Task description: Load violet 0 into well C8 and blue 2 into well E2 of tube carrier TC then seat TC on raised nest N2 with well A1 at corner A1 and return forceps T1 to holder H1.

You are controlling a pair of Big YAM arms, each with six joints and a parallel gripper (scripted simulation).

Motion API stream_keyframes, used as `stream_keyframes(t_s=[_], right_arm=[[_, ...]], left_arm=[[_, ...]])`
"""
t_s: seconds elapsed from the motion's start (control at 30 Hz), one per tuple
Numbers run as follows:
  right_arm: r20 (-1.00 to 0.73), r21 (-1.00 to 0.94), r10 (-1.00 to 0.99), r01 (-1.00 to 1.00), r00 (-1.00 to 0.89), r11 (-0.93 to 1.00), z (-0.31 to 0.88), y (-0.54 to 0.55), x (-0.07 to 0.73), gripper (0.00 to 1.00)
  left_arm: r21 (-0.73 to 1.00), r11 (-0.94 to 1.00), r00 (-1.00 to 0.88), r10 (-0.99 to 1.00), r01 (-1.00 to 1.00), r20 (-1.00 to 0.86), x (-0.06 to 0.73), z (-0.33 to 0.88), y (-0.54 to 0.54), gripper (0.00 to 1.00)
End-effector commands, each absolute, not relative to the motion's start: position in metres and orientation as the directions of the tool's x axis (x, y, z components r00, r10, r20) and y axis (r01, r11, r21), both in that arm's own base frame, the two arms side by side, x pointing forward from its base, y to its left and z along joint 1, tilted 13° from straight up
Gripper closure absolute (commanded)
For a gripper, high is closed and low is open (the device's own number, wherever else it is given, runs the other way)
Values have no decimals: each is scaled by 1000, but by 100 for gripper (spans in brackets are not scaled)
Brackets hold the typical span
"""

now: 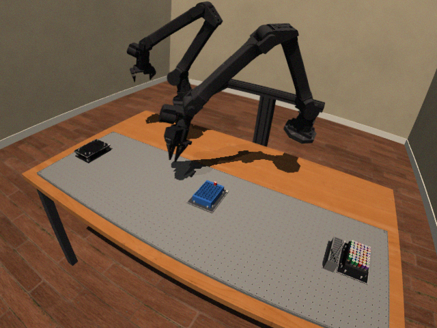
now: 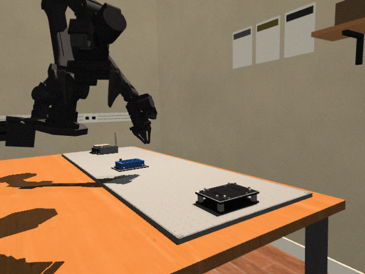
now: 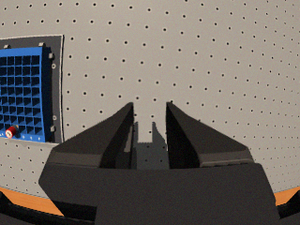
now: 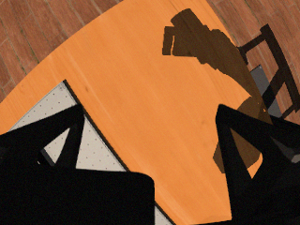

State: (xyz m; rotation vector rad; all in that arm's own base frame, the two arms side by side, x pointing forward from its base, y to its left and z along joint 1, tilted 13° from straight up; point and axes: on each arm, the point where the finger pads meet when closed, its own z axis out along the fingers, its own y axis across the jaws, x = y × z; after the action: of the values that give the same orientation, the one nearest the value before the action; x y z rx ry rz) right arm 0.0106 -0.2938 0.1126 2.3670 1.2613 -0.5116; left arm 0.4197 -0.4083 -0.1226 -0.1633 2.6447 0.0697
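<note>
L claw [image 1: 173, 159] [image 2: 146, 142] [image 3: 150, 104] part-open, TC [image 1: 208, 193] [image 2: 129, 163] [image 3: 21, 89] blue, w/ 1 red-topped piece [image 1: 215, 183] [image 2: 120, 159] [image 3: 10, 131]

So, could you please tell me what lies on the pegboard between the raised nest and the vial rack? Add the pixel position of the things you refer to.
The blue tube carrier [image 1: 208, 193] [image 2: 129, 163] [image 3: 21, 94] and, beside the rack, the grey forceps holder [image 1: 331, 264] [image 2: 107, 149], as the top view shows.
</note>
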Motion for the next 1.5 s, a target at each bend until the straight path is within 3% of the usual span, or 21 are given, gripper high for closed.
stream_keyframes(t_s=[0.0, 1.47], right_arm=[[-516, 201, 676, 841, 526, -502, 127, -304, 12, 0], [-516, 201, 676, 841, 526, -502, 127, -304, 12, 0]], left_arm=[[54, 992, -887, -80, -118, -455, 438, -123, -403, 76], [132, 986, -924, -45, -102, -380, 472, -55, -259, 76]])
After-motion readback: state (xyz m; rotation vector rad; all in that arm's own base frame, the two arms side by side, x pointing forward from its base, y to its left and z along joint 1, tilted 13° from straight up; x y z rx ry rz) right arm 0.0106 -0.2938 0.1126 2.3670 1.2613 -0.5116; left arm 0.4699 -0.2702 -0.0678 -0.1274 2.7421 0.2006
